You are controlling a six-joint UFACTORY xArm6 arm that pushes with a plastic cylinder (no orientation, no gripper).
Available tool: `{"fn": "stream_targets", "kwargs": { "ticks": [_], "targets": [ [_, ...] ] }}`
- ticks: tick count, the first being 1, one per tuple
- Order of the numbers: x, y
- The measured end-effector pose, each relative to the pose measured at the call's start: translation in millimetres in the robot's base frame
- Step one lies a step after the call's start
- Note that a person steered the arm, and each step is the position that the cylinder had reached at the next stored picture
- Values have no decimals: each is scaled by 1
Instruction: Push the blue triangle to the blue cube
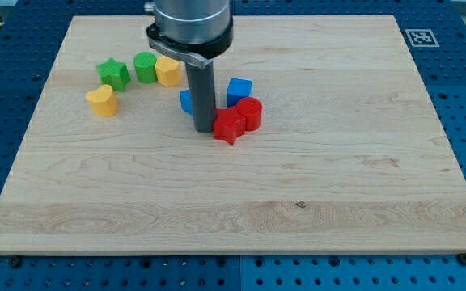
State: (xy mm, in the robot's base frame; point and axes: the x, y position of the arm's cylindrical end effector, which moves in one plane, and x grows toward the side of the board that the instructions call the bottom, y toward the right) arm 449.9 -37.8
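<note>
step: push blue triangular block (pixel 186 101) right to blue cube (pixel 239 89) | tool tip (pixel 204 129): plain rod, no jaws, just right of triangle, touching red star block (pixel 229 126) | advice: circle to triangle's left, avoid red cylinder (pixel 250 113)

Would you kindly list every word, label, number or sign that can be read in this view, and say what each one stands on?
No readable words, brands or numbers appear in this view.
The only sign is a black-and-white square marker, a fiducial pattern without letters, on the blue perforated table surface just off the wooden board's top-right corner.
The coloured blocks and the arm bear no visible print.
</note>
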Motion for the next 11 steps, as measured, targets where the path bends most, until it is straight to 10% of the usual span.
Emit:
{"fn": "stream_targets", "kwargs": {
  "ticks": [11],
  "targets": [
    [-82, -30]
  ]
}}
